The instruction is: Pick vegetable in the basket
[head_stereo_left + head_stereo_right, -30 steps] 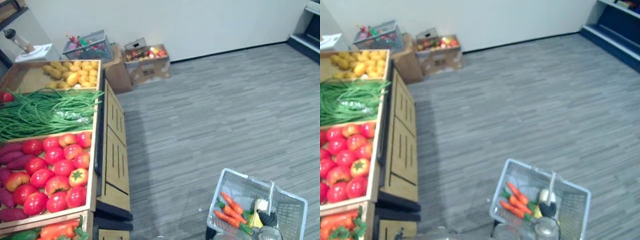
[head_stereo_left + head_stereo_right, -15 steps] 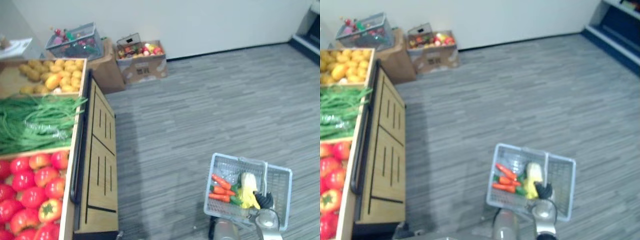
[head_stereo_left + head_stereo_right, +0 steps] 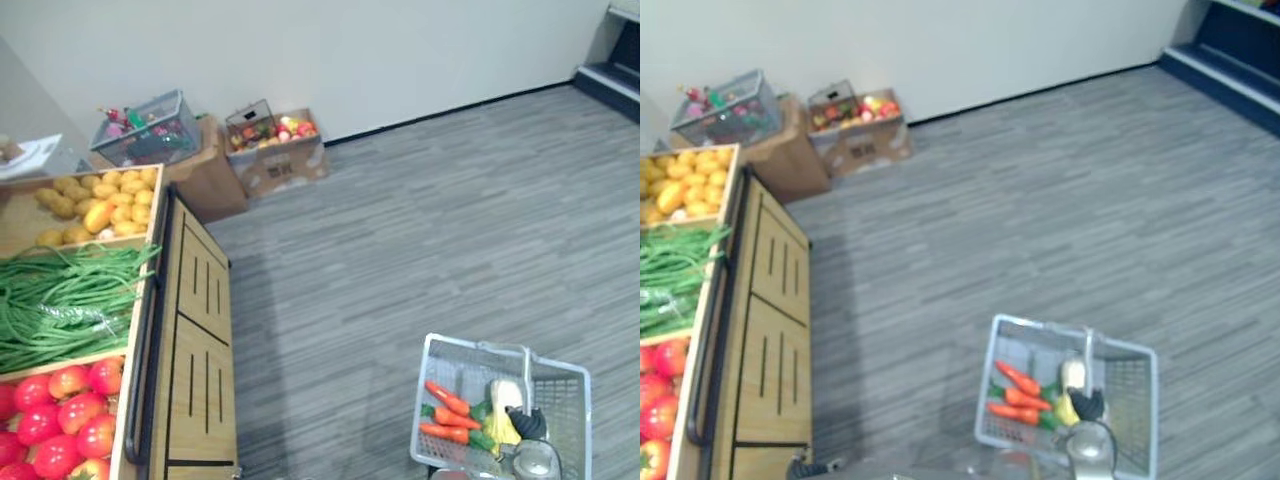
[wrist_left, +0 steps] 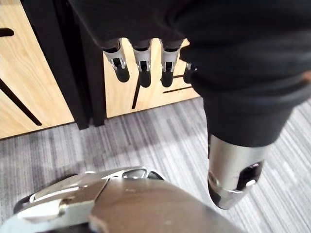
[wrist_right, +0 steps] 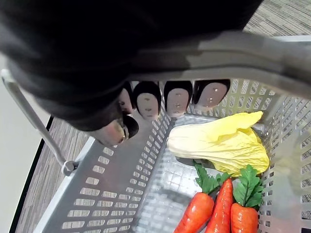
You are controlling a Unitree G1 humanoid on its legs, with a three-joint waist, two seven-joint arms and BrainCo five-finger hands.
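Note:
A grey plastic basket [image 3: 432, 392] hangs low at my right side, above the floor. My right hand [image 3: 531, 424] is shut on its handle [image 5: 245, 62], the fingers [image 5: 177, 99] curled under the bar. In the basket lie three carrots [image 5: 219, 211] with green tops and a pale yellow cabbage [image 5: 219, 142]. My left hand [image 4: 141, 54] hangs open beside the wooden stand, its fingers straight and holding nothing.
A wooden produce stand [image 3: 196, 352] runs along the left, with tomatoes [image 3: 62, 424], green beans [image 3: 62, 300] and potatoes [image 3: 96, 198]. By the back wall stand a cardboard box of produce [image 3: 276, 152] and a wire basket [image 3: 150, 124]. Grey floor [image 3: 420, 230] spreads to the right.
The whole picture has shifted, so the camera has moved: less of the stand shows at the left now. The basket stays hanging from my right hand.

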